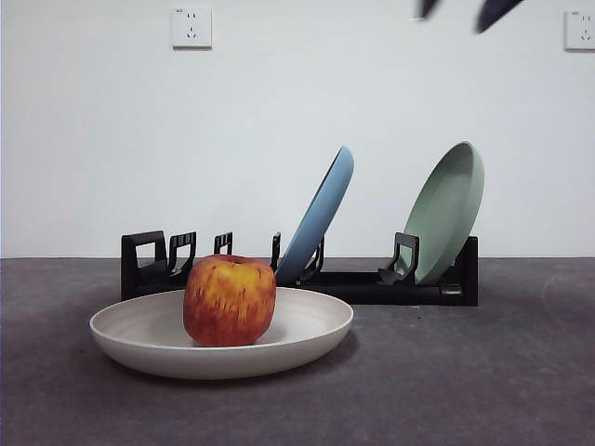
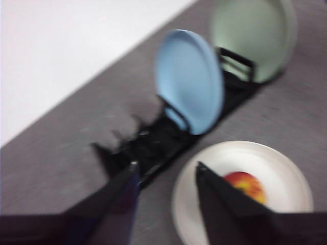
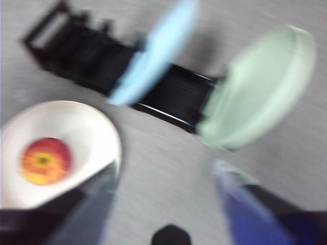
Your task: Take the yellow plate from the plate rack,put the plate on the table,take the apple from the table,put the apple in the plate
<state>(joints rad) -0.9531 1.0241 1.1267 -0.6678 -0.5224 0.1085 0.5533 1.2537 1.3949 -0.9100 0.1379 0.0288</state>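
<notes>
Apple [image 1: 230, 300] in yellow plate [image 1: 307, 339]; plate rack [image 1: 372, 283] behind.

Apple [image 1: 230, 300] in plate [image 1: 307, 336] on table [image 1: 465, 381], plate rack [image 1: 372, 283] just behind.

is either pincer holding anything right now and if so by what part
Nothing is held. Both the left pincer and right pincer are open and empty, above the table.

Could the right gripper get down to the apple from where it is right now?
Probably yes. The right gripper is open and empty, raised above the table. The apple sits uncovered in the yellow plate, in front of the plate rack, with nothing over it.
</notes>
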